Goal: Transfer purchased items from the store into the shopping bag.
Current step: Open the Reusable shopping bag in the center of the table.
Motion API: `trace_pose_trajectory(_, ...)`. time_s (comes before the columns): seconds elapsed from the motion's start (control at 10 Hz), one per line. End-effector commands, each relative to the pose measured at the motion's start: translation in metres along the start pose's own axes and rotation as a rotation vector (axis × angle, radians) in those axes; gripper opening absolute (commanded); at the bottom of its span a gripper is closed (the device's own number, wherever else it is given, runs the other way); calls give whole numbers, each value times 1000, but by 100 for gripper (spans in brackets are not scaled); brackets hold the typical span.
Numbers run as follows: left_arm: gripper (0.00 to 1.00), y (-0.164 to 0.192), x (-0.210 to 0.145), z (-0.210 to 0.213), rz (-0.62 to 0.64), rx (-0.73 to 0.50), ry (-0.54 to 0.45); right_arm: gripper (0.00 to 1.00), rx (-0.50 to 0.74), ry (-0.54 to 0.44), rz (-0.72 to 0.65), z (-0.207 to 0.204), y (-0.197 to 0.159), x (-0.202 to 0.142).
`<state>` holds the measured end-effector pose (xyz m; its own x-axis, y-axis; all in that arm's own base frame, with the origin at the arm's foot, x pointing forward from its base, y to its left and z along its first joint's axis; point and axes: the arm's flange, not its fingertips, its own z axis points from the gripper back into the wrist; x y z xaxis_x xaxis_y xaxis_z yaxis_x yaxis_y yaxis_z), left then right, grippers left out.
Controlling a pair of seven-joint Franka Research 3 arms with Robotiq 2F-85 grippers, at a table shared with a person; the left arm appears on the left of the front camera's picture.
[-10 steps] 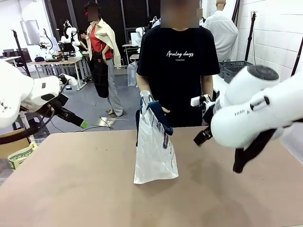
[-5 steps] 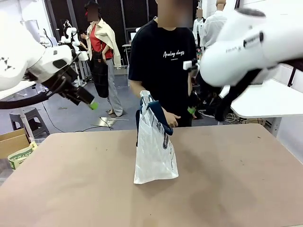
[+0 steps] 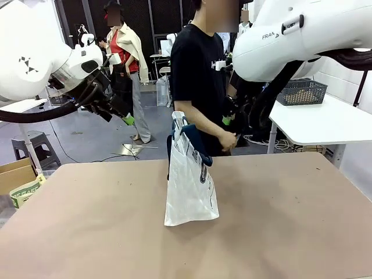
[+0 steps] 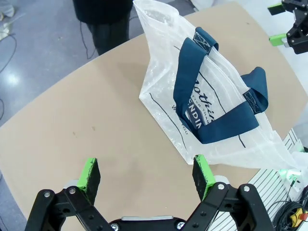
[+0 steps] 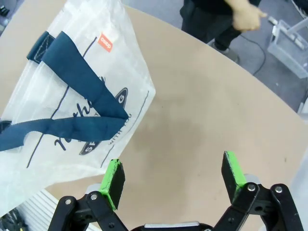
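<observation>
Looks like a robotics lab or workshop rather than a real shop. Has a left robot arm [image 3: 29,64] and a right robot arm [image 3: 302,29], both white, over a plain brown tabletop [image 3: 279,221]. Shows a bare grey floor [image 3: 87,136] with loose cables [image 3: 108,157], a grey stool [image 3: 34,141], a cardboard box [image 3: 13,174], and a white side table [image 3: 325,119] carrying a dark lattice basket [image 3: 306,92].

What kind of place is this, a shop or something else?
Likely a robot test lab staged as a shop counter: a white left arm and right arm flank a plain brown table holding a shopping bag, on a bare grey floor.
</observation>
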<state>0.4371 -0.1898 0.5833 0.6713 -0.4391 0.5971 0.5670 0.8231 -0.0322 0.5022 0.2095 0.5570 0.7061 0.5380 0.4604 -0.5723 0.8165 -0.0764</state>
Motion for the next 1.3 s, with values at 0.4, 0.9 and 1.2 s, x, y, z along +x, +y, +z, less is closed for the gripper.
trace_pose_trajectory(0.4, 100, -44, 27, -7, 286, -34, 47, 100, 51, 21, -151, -10, 48, 73)
trace_pose_trajectory(0.9, 100, -75, 49, -44, 348, -82, 53, 100, 94, -10, -213, -21, 66, 111)
trace_pose_trajectory(1.2, 100, -75, 46, -49, 326, -76, 69, 100, 147, 18, -182, -31, 76, 115)
